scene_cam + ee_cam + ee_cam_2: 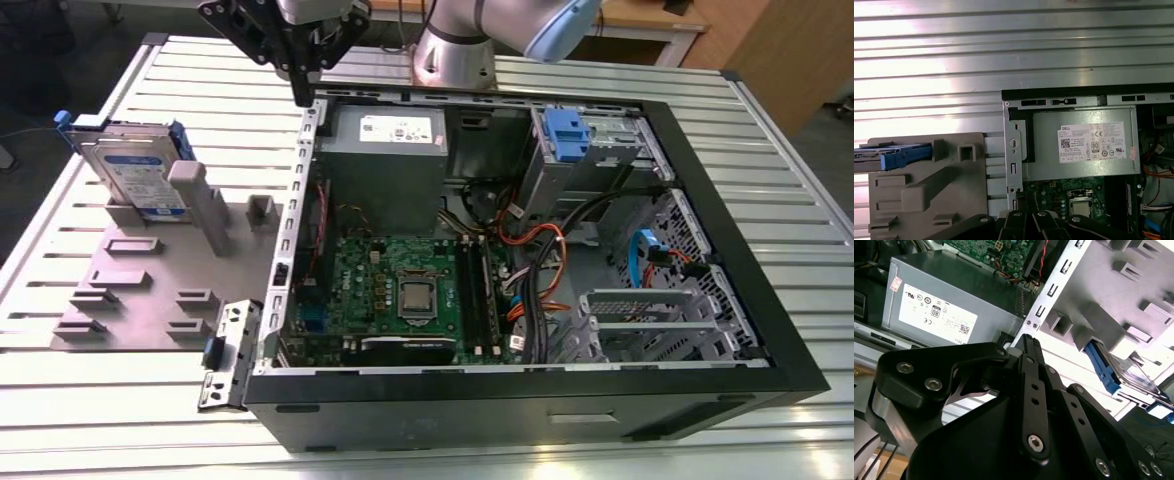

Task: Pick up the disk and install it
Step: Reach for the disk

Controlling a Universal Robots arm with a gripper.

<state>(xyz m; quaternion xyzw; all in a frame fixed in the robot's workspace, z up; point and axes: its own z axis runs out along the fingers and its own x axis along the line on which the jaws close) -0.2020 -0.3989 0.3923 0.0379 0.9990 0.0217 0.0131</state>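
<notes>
Exterior view: you have the disk (134,172) standing upright in the grey holder (140,290) on the surface (801,230), outside the open computer case (534,410). The end effector (304,92) hovers over the case's corner, well apart from the disk. Second wrist view: the end effector (1027,340) is closed and empty. First wrist view: the disk (901,155) sits in the holder, so neither pick nor install is done yet

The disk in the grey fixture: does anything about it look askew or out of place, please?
Nothing stands out. The disk stands on edge in the grey fixture, beside the open computer case; the end effector is apart from it.
</notes>
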